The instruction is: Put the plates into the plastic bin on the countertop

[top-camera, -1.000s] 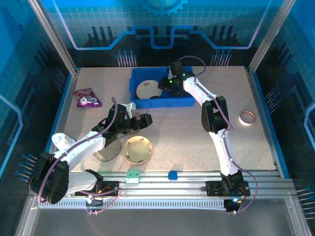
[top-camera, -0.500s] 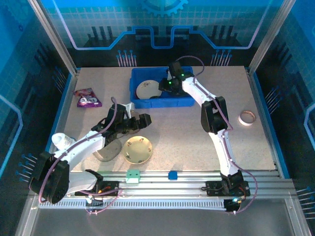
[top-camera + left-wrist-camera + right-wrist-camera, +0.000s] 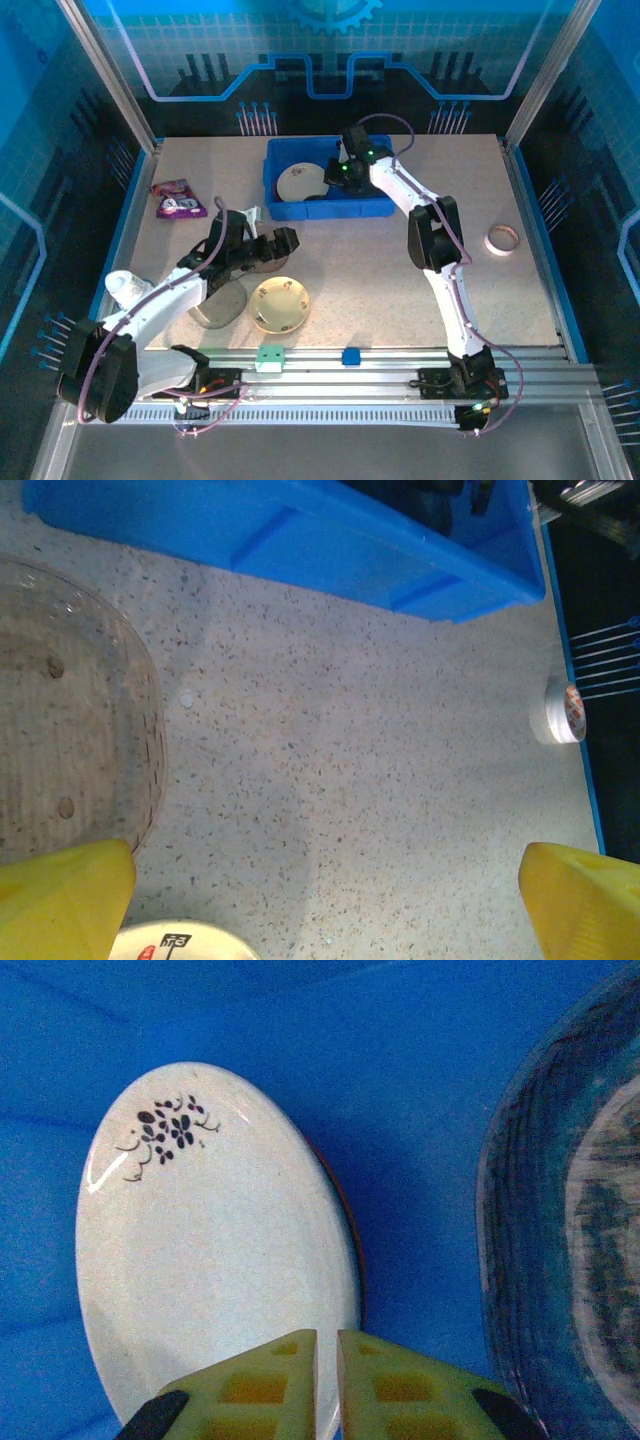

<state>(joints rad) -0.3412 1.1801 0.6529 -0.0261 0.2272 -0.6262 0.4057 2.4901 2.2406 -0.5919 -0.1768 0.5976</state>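
Little text can be read. On the cream plate [image 3: 215,946], on the tabletop nearer to me than the plastic bin [image 3: 300,540], my left wrist view shows a small black printed mark beside red marks. Its characters are too small for me to read with certainty. The tape ring [image 3: 562,712], right of the bin, bears red print, illegible. The purple snack packet [image 3: 179,198], left of the bin, carries white lettering, also illegible.

Bright, even light falls from above. Soft shadows lie on the beige speckled countertop [image 3: 380,260]. A small glare streak marks the glossy cream floral plate [image 3: 210,1260].
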